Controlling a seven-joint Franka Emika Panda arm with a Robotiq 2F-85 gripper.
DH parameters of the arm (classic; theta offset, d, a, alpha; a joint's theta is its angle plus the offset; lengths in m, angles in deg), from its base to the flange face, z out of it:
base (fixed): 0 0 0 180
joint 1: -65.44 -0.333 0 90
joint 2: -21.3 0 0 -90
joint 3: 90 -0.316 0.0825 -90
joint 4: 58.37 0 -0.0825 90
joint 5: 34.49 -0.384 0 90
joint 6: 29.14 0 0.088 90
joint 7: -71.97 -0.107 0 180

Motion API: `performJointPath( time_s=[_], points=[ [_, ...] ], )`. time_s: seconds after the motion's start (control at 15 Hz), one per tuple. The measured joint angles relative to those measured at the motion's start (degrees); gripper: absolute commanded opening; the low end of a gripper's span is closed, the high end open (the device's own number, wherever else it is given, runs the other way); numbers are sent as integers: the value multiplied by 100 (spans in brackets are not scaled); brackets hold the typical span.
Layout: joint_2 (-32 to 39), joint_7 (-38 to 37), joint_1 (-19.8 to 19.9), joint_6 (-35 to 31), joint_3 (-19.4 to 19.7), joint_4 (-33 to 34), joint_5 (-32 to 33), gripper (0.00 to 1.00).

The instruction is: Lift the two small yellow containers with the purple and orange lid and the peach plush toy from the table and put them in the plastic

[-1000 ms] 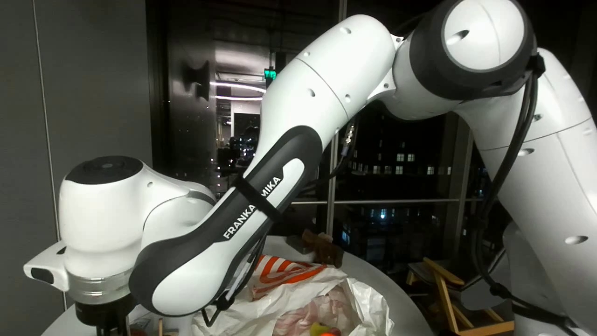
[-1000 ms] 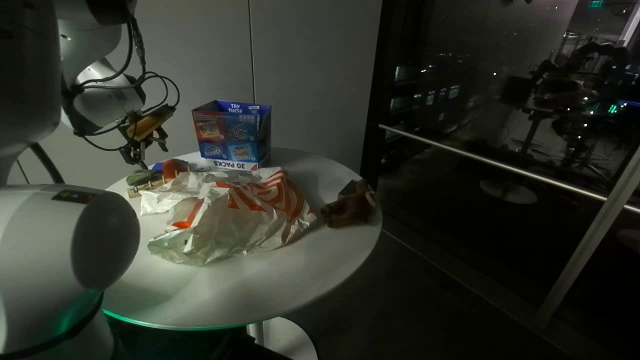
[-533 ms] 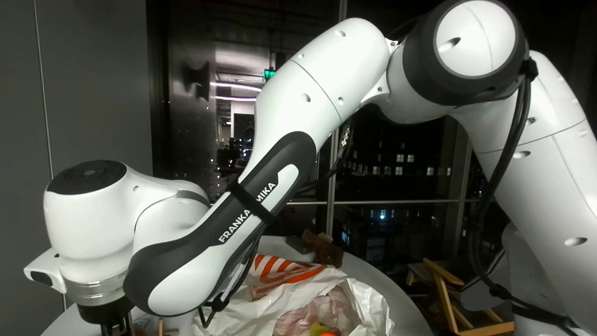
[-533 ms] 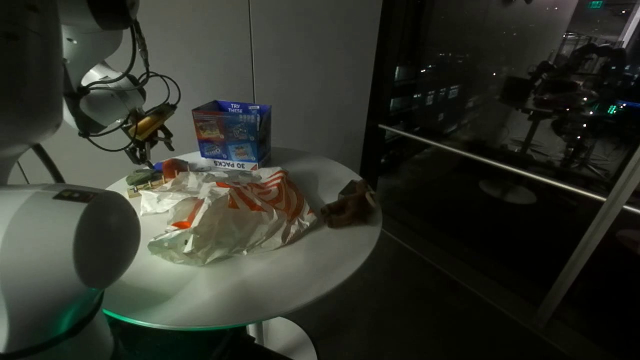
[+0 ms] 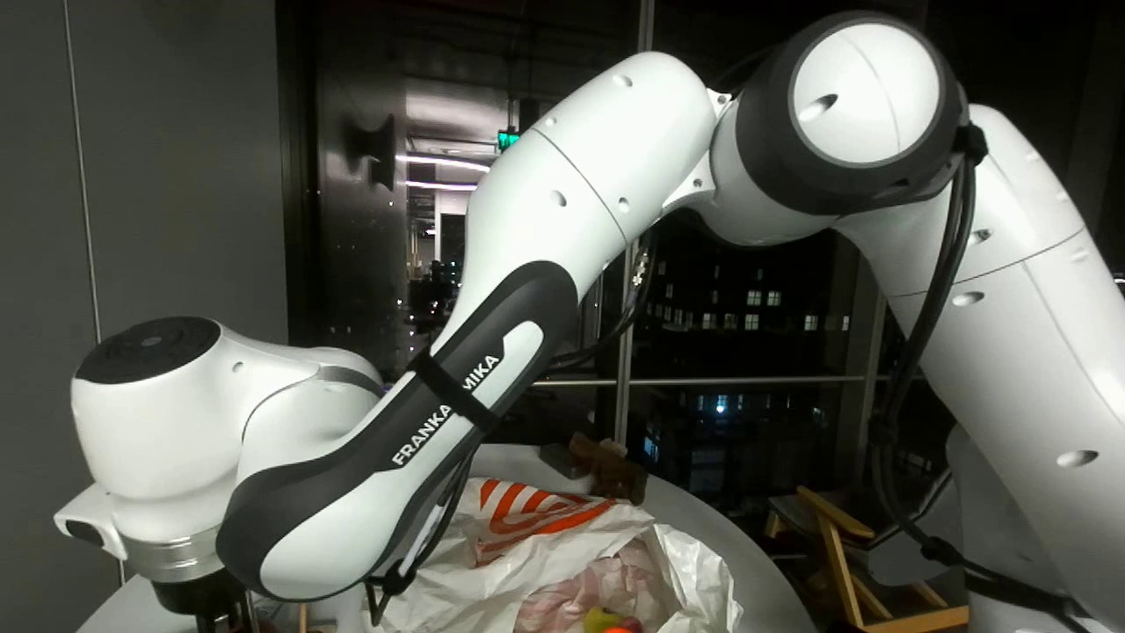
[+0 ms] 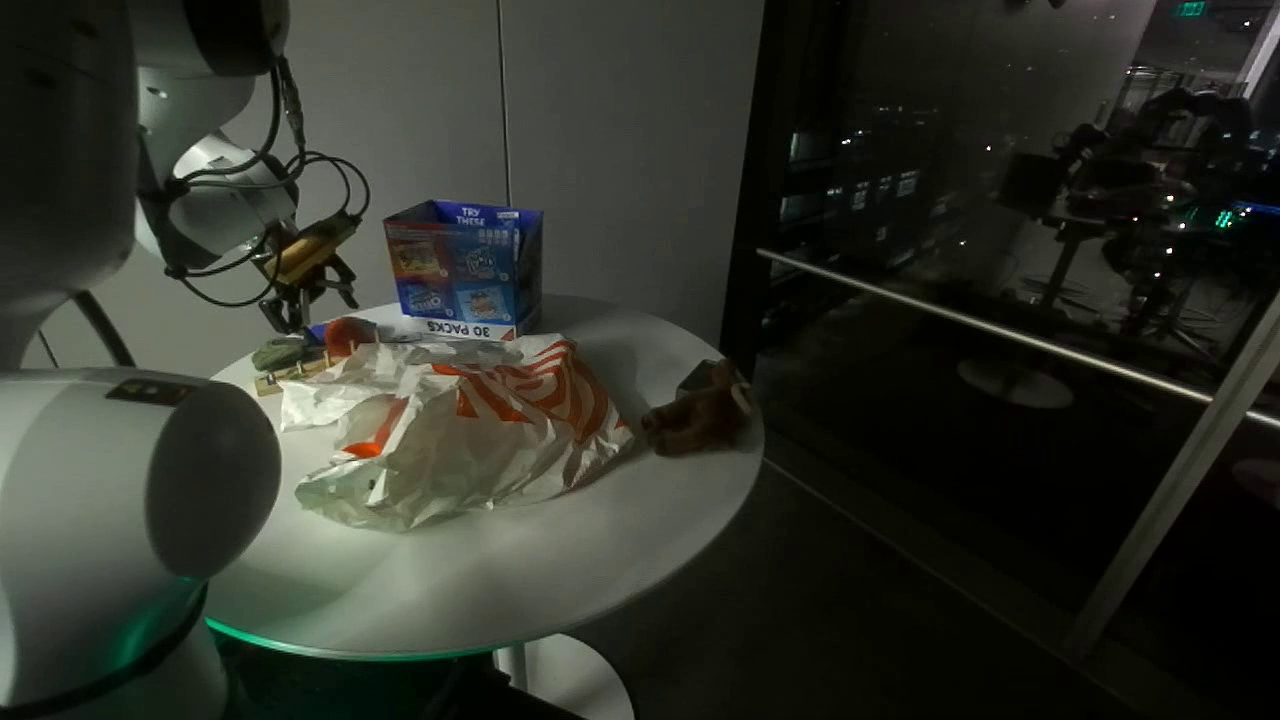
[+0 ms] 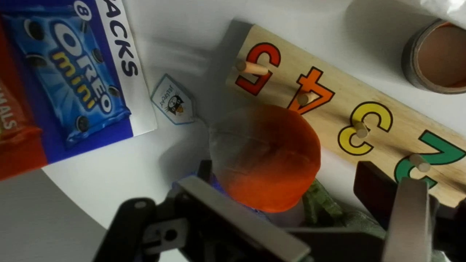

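The orange plush toy, with a grey-looking shaded side and a white tag, lies on the table below my gripper in the wrist view. It also shows in an exterior view. My gripper is open and empty above the toy, its fingers on either side of it in the wrist view. A small round container with an orange-brown top stands at the upper right of the wrist view. The white plastic bag lies crumpled on the table; its mouth shows yellow-green and orange items inside. No purple lid is visible.
A numbered wooden peg board lies beside the toy. A tall blue snack box stands behind it. A green item and a blue item lie close to the toy. A brown plush sits near the table's far edge.
My arm has lowered and shifted left in an exterior view. In an exterior view my gripper has moved a little right, towards the orange plush toy. The objects have not moved.
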Motion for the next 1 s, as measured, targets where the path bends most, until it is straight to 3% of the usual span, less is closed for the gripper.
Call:
performJointPath(
  time_s=[0.13, 0.27, 0.4, 0.87, 1.0],
  points=[
    [91, 3, 8, 0, 0, 100, -3, 100],
    [183, 3, 17, 4, 1, 218, -3, 74],
    [258, 7, 28, 13, 1, 321, -3, 58],
    [320, 20, 50, 202, 0, 545, -170, 13],
    [320, 36, 59, 264, -1, 592, -279, 7]
  ],
)
